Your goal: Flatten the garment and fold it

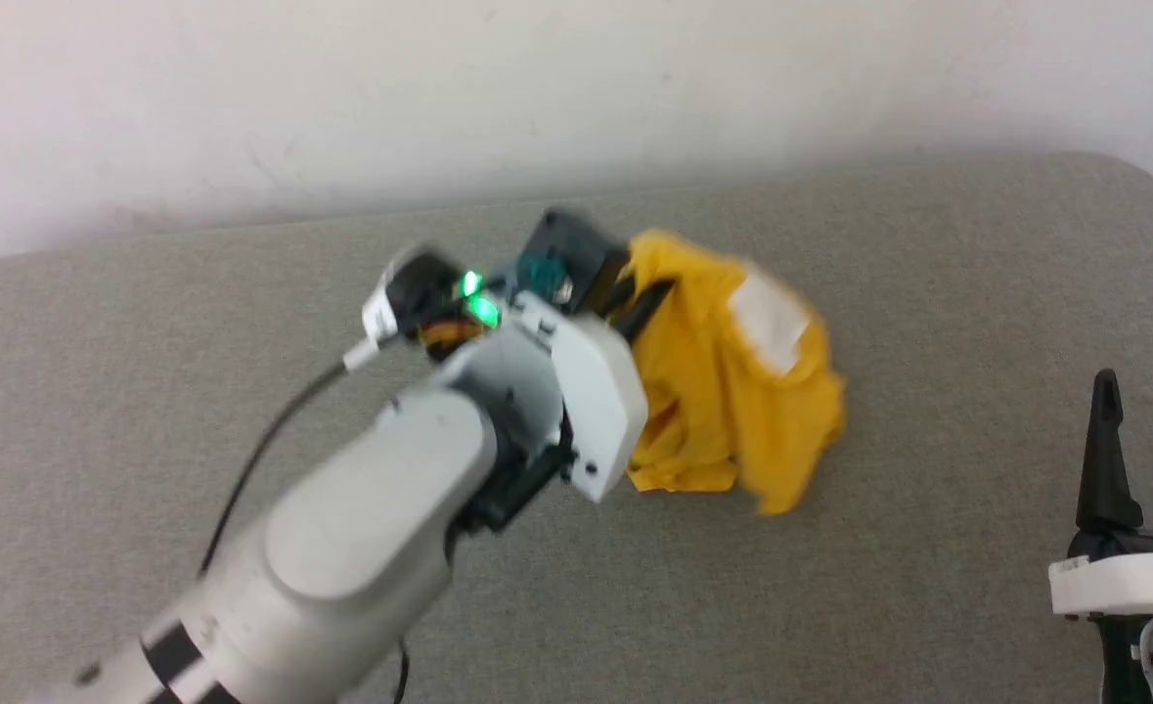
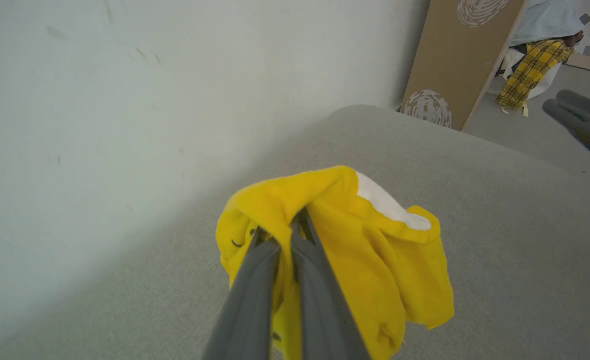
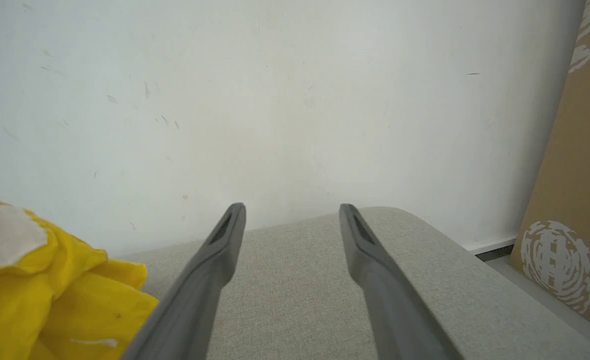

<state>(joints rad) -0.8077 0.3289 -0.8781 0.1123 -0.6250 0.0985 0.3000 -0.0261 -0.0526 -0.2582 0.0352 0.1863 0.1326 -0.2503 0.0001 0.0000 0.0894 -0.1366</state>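
Two dark fingers of the left gripper (image 2: 295, 225) were pressed together on a fold of the garment (image 2: 375, 260) — a crumpled yellow bundle with a white patch showing, bunched near the middle of the grey cushion (image 1: 146, 411), toward its back edge. The right gripper (image 3: 289, 215) hung over the cushion's right end, well apart from the garment — fingers spread, holding nothing.

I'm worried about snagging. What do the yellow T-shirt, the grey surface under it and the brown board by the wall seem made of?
T-shirt: soft matte knit, probably cotton; it bunches in limp folds. Grey surface: woven upholstery cloth, seemingly over padding, given its fine weave and rounded edge. Board: likely cardboard, matte brown with white print.
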